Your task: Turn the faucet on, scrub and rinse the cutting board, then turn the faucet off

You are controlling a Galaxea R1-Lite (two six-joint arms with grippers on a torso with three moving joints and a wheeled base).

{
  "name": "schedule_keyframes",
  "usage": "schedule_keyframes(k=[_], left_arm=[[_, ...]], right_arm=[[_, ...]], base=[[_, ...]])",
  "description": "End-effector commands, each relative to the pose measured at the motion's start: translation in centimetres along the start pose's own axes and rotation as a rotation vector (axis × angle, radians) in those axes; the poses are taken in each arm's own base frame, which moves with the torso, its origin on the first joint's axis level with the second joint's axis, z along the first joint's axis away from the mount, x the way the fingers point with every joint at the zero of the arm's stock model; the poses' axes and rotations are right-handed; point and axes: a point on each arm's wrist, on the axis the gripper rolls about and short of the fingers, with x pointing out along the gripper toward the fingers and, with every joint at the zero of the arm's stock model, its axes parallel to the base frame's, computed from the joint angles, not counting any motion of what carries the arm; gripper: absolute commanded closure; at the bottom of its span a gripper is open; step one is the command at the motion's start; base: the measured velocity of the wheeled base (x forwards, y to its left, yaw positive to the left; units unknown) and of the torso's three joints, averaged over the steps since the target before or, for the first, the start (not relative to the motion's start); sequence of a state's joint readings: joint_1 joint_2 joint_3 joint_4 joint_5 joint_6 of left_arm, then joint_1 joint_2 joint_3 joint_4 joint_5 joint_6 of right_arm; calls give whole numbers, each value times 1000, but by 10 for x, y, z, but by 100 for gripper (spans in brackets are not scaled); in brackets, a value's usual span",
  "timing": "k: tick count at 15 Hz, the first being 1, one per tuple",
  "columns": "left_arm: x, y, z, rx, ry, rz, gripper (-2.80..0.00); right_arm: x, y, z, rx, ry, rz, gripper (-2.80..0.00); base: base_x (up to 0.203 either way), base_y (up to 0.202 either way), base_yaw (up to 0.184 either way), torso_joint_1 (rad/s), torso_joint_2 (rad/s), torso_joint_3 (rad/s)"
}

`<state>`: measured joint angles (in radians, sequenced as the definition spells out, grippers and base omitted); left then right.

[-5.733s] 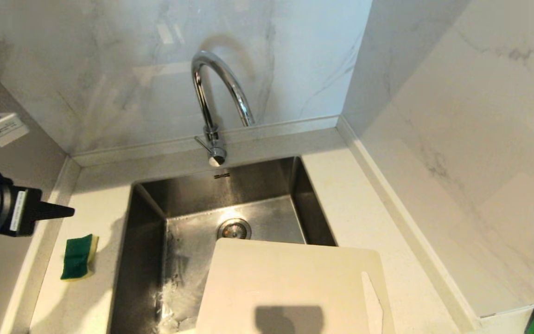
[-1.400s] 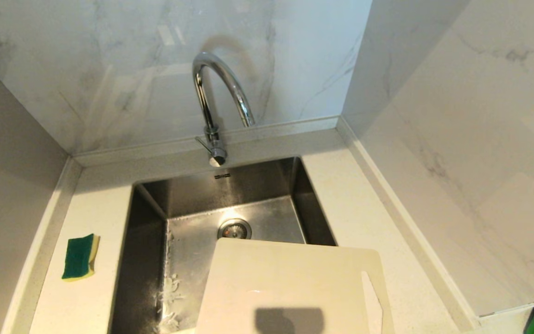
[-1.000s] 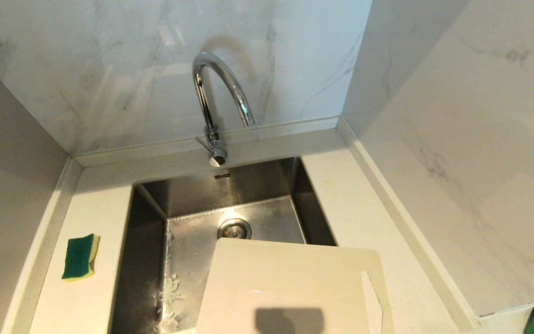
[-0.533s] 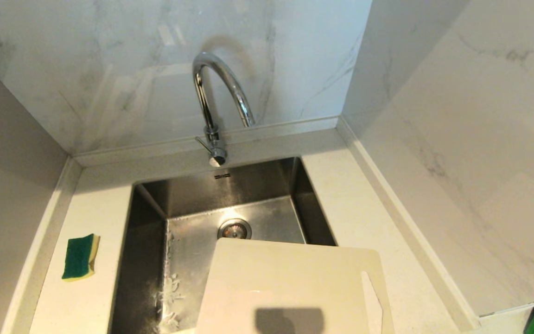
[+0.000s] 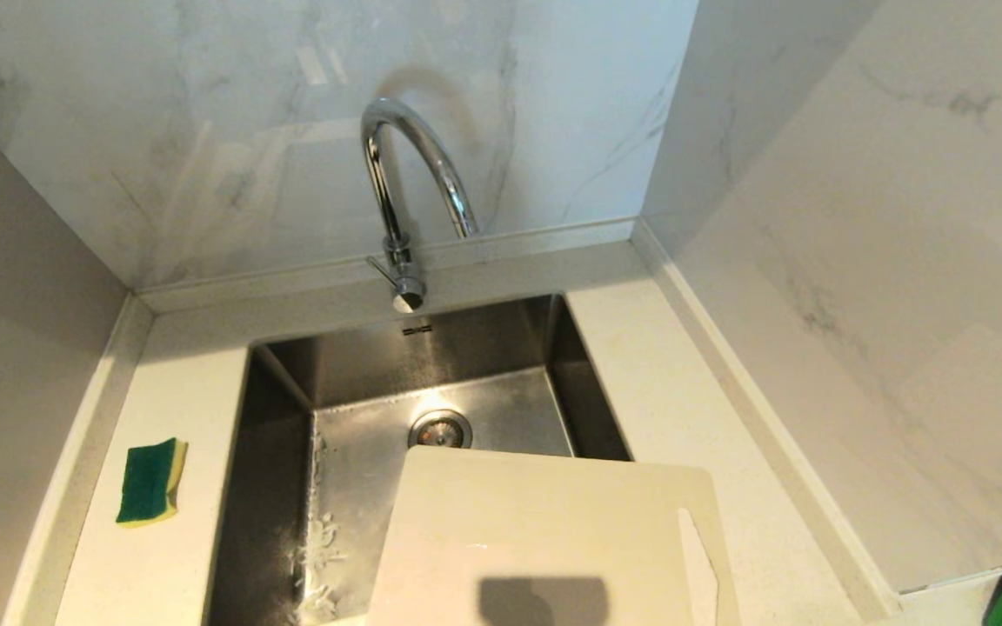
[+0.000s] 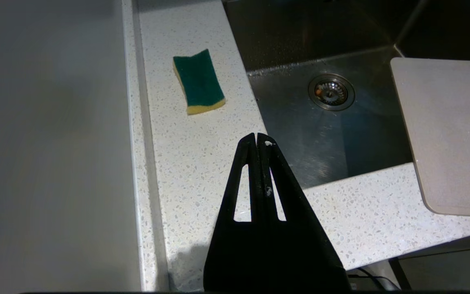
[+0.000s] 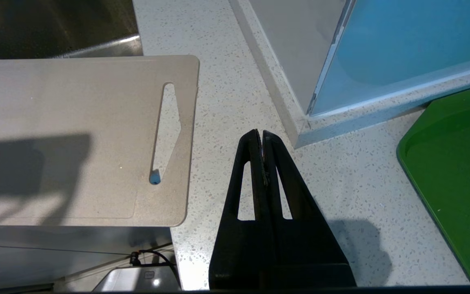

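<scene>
Left pincer [image 6: 257,139] is seen closed, fingers pressed together with nothing between them, hanging above the speckled surface [image 6: 194,159] at the near left corner of the sink [image 6: 341,134]. A small white fleck is noted on one fingertip. Right pincer [image 7: 258,135] is likewise closed and empty, held over the surface just beside the handle end of the cutting board [image 7: 76,134]. Neither arm is caught in the head view.

Cutting board is laid flat across the near right part of the sink, its slotted end resting on the surface to the right and its other end overhanging the basin. The elongated slot [image 7: 165,130] is seen near that right edge. A blocky shadow is cast on the board's near portion.

Faucet [image 5: 405,191] is mounted behind the sink at the back wall, spout arching toward the basin, with the lever handle [image 5: 384,268] at its base. No water stream is seen from the spout. Drain [image 5: 439,429] is visible on the basin floor, with wet streaks and foam along the left side.

Sponge [image 5: 151,481], green side up with a yellow underside, is lying on the surface to the left of the sink, well apart from the board. A green board [image 7: 455,171] is partly seen at the far right.
</scene>
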<state>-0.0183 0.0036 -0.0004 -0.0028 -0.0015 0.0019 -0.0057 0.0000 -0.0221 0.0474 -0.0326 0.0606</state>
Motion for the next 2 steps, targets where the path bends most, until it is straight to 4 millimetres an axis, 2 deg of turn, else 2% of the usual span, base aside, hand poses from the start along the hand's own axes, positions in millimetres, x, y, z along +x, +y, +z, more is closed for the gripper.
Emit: schedule_keyframes(k=[1, 2], left_arm=[[0, 0, 0, 0, 3, 0, 0], [0, 0, 0, 0, 3, 0, 0]], right_arm=[[0, 0, 0, 1, 1, 0, 0], [0, 0, 0, 1, -1, -1, 0]], base=[[0, 0, 0, 0, 0, 0], [0, 0, 0, 0, 0, 0]])
